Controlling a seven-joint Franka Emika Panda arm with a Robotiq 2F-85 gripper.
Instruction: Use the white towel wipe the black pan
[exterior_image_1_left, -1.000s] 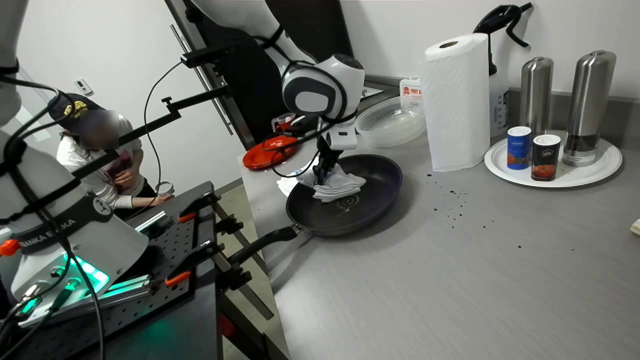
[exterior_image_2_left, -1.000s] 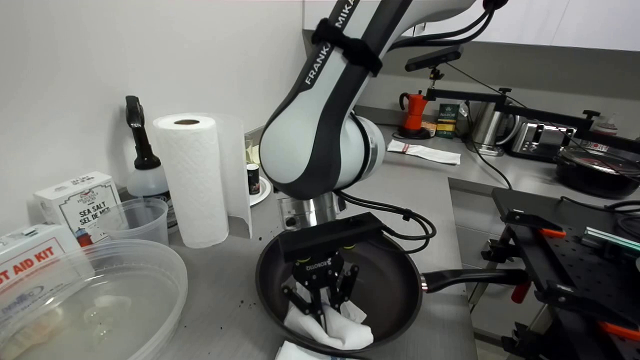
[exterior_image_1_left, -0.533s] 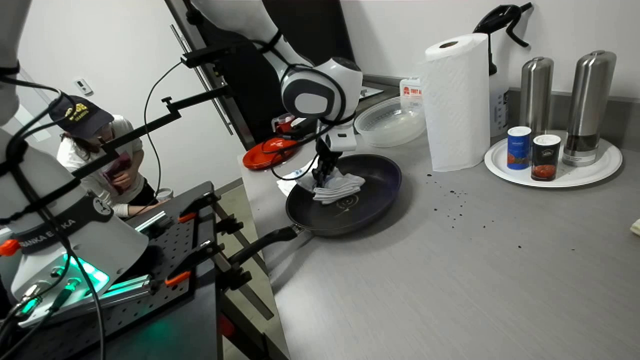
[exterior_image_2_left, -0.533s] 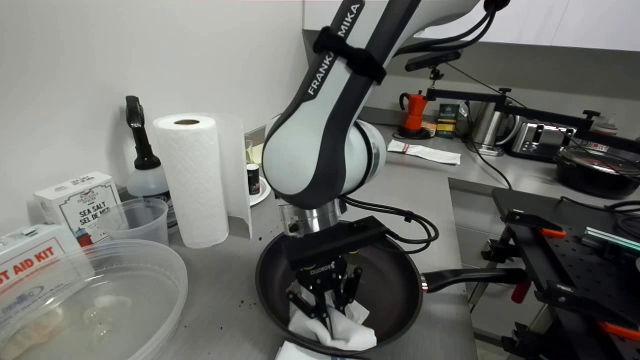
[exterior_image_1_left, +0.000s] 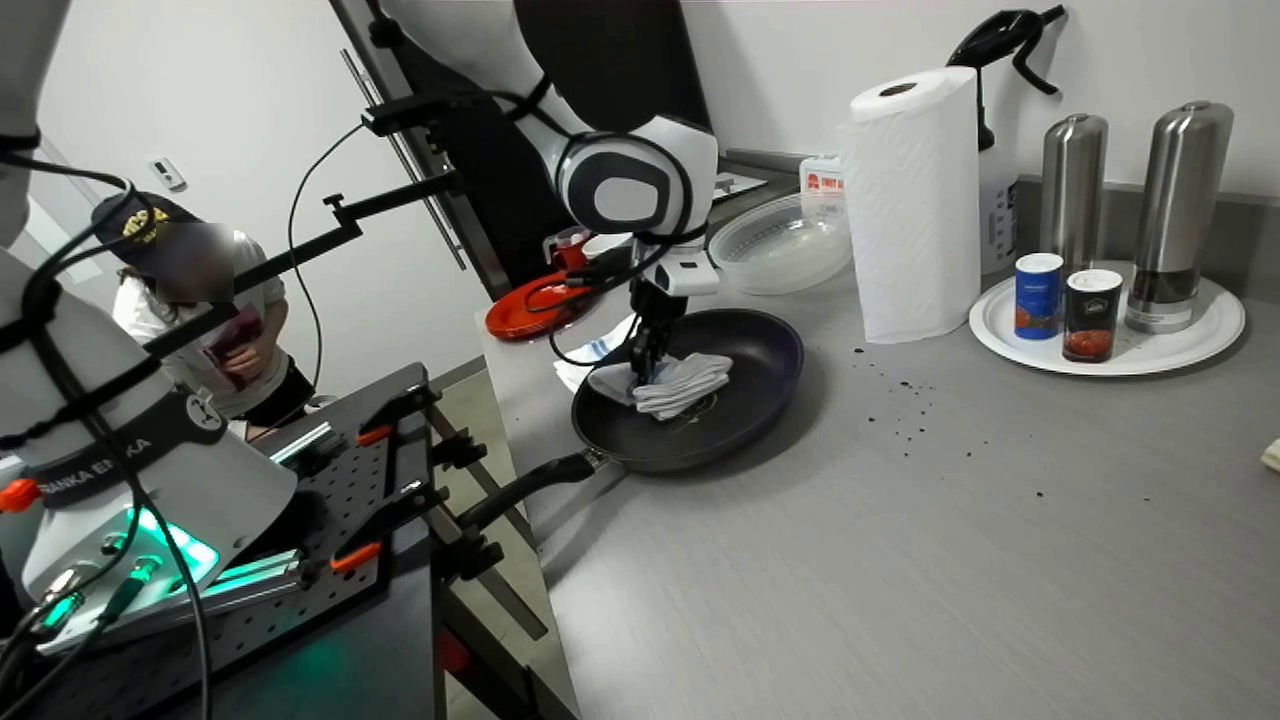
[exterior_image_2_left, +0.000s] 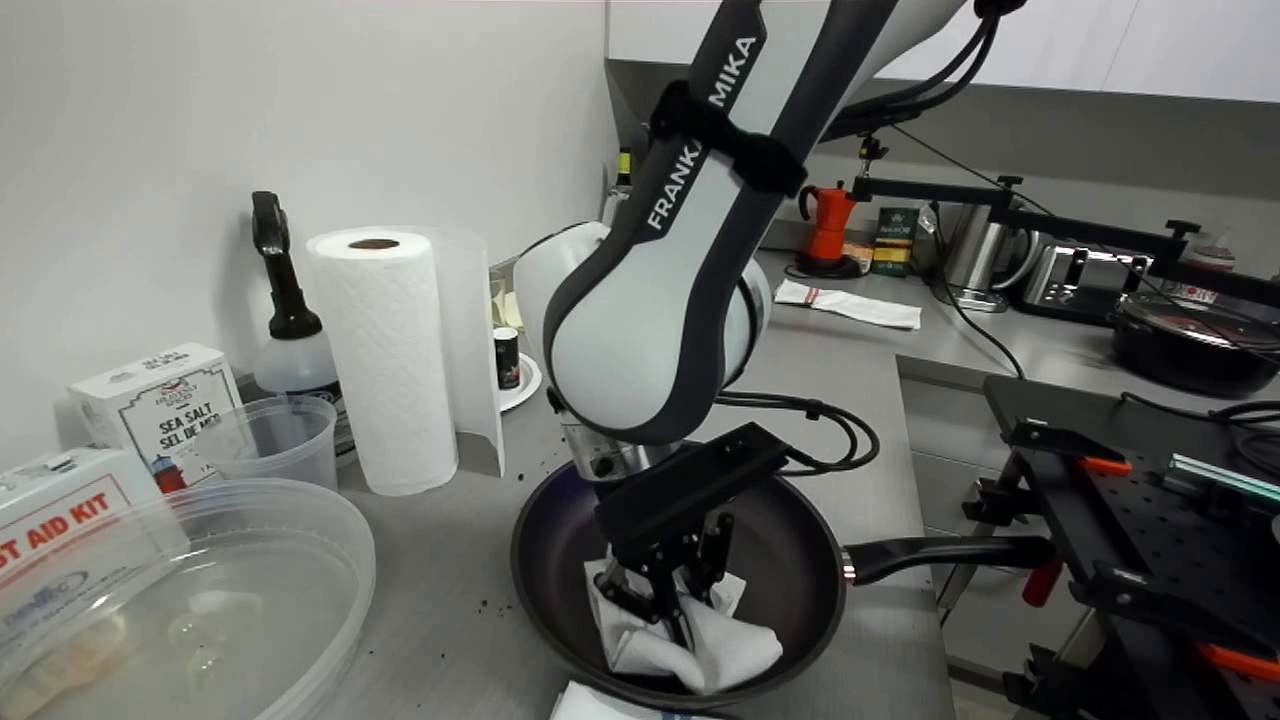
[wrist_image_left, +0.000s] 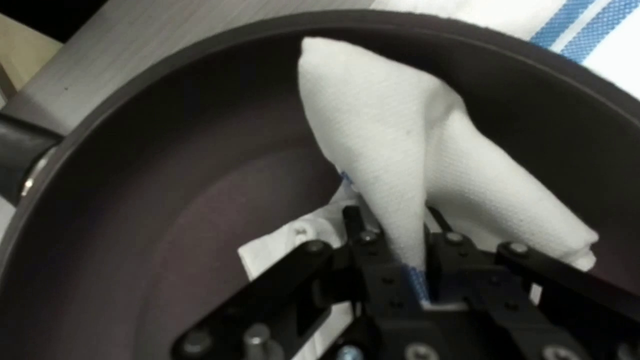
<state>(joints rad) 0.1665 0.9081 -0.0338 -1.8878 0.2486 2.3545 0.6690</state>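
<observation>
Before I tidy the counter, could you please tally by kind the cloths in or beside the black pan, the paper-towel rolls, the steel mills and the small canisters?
Cloths: 2 (white towel in the black pan, second cloth beside it)
Paper-towel roll: 1
Steel mills: 2
Canisters: 2 (one blue, one black)
Total: 7

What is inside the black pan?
A white towel, pinched in the gripper. Around it, the pan shows dark; anything under the towel is covered, so I can't tell.

Black pan (wrist_image_left: 215, 200) close below wrist view, farther in both exterior views.
</observation>
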